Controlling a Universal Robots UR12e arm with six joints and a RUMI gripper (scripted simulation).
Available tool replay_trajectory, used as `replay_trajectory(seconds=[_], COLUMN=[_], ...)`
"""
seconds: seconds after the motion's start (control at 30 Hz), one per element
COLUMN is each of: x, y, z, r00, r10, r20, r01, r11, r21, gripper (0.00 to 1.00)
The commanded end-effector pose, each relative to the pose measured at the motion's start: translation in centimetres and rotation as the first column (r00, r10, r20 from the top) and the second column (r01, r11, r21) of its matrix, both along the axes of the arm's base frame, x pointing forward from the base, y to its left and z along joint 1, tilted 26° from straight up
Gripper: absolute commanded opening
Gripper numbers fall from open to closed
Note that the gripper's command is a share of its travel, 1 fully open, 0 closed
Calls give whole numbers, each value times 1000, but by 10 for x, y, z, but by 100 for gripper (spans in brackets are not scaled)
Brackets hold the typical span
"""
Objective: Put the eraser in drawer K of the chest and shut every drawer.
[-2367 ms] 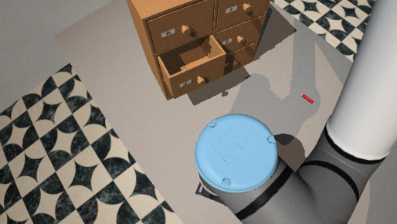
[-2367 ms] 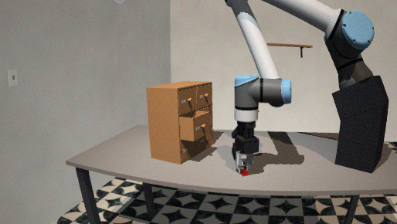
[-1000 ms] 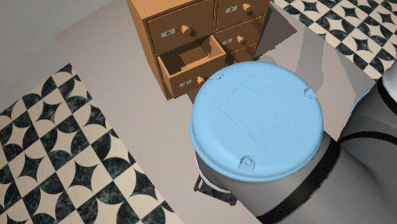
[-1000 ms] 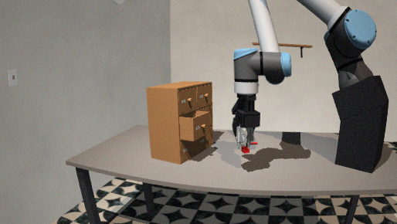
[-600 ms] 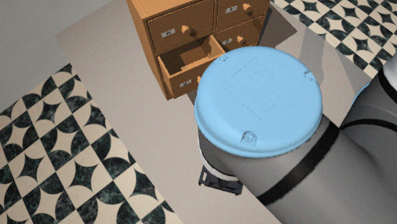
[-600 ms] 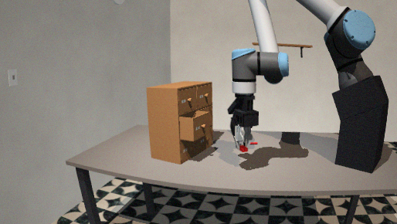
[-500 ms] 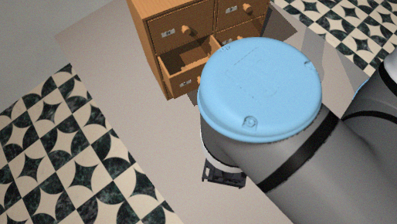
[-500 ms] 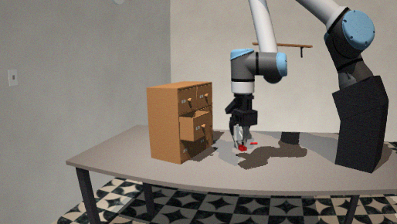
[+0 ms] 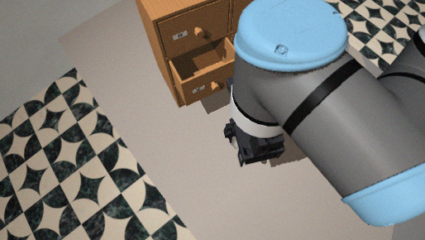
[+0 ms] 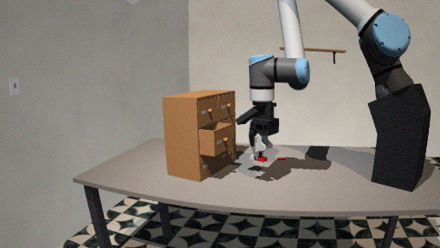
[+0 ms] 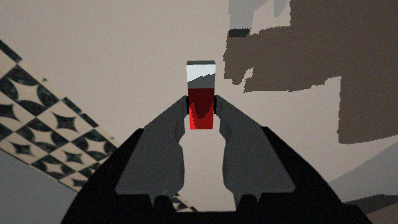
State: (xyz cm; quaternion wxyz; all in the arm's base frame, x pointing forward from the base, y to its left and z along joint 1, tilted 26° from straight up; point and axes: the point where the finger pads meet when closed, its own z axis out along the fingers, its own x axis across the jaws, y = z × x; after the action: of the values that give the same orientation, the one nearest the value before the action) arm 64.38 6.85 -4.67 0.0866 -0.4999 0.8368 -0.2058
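Gripper [image 9: 235, 142] [image 10: 258, 156] [image 11: 201, 97] is pinching the eraser [image 10: 262, 159] [image 11: 201, 102], red at one end, white and grey at the other. Fingertips press its two long sides, clear in the wrist view (top view hides the eraser under the arm [image 9: 327, 120] [image 10: 262, 77]). So the eraser is in the grip, outside the chest [image 9: 154, 37] [image 10: 181, 137], out in front of its drawer side.

Chest: wooden, upright on the table [image 9: 124, 83] [image 10: 128, 184], round knobs. One drawer [image 9: 186, 96] [image 10: 210, 145] pulled out, left column, just below the top row; its inside shows from above. Top-left drawer [image 9: 211, 25] [image 10: 205, 117] and top-right drawer [image 10: 223, 112] look shut. Labels too blurry to read from here (can't say which is K).

Small red piece [image 10: 281, 158] lies on the table near the eraser, apart from it. Gripper points down.
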Motion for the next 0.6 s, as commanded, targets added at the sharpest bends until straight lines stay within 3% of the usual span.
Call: replay_trajectory(seconds=[0.0,0.17,0.57], x=[10,15,16], y=[-18,-27,-30], z=[10,15,16], r00=[988,973,967], r10=[150,220,241], r20=[-43,-68,-76], r01=[-152,-224,-247], r11=[987,972,966], r21=[-44,-69,-76], gripper=[11,11,11])
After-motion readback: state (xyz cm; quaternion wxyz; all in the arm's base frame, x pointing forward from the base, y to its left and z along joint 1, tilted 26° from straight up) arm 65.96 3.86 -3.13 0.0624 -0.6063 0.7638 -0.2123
